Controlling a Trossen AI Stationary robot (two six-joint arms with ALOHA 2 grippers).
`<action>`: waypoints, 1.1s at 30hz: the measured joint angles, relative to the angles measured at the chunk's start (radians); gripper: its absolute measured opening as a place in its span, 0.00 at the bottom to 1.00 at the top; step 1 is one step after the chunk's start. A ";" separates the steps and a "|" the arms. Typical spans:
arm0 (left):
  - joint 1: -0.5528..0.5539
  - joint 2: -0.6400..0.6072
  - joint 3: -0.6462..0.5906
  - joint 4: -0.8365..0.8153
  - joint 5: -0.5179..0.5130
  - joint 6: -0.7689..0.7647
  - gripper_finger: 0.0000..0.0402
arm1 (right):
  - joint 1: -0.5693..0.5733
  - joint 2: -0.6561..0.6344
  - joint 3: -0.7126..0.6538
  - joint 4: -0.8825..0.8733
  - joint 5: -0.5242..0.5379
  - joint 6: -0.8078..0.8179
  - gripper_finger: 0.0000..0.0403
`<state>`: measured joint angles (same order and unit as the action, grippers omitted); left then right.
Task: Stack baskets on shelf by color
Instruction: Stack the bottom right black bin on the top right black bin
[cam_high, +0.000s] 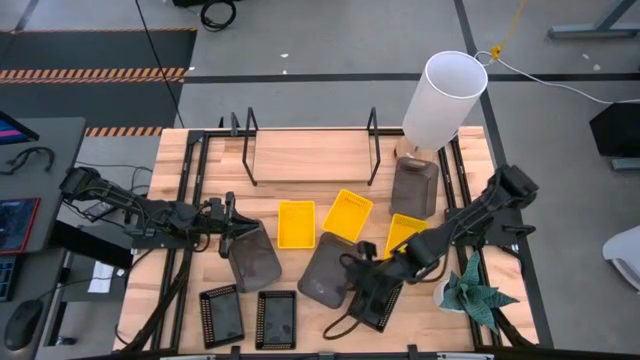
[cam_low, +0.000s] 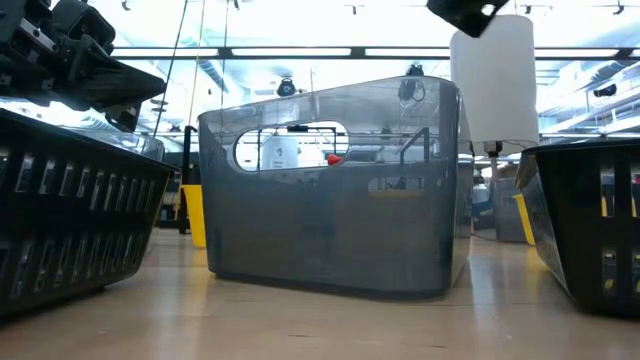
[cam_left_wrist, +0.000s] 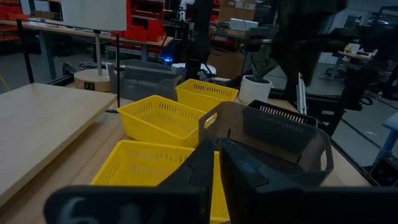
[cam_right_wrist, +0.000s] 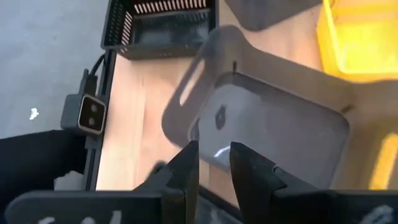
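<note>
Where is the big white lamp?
In the high view the white lamp stands at the table's far right corner, just right of the shelf. A dark grey basket lies right beside its base.

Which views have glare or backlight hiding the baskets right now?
Low view: ceiling strips backlight the grey basket; the black baskets beside it read as dark silhouettes. Right wrist view: a small glint on a grey basket's floor. High view: evenly lit.

Yellow baskets (cam_high: 296, 223), grey baskets (cam_high: 328, 272)
</note>
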<state>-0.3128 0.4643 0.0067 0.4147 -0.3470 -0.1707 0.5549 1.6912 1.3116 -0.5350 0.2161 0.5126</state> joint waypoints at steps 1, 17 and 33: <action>0.000 0.000 0.000 0.000 0.000 0.000 0.07 | 0.000 0.020 0.018 0.001 0.000 -0.015 0.24; 0.000 0.000 0.000 0.000 0.000 0.000 0.09 | 0.001 0.125 0.099 0.165 -0.008 -0.127 0.24; 0.000 0.000 0.000 0.006 0.000 0.000 0.10 | 0.055 0.263 0.098 0.261 0.121 -0.052 0.37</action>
<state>-0.3127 0.4644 0.0070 0.4206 -0.3473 -0.1707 0.6104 1.9545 1.4094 -0.2739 0.3376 0.4606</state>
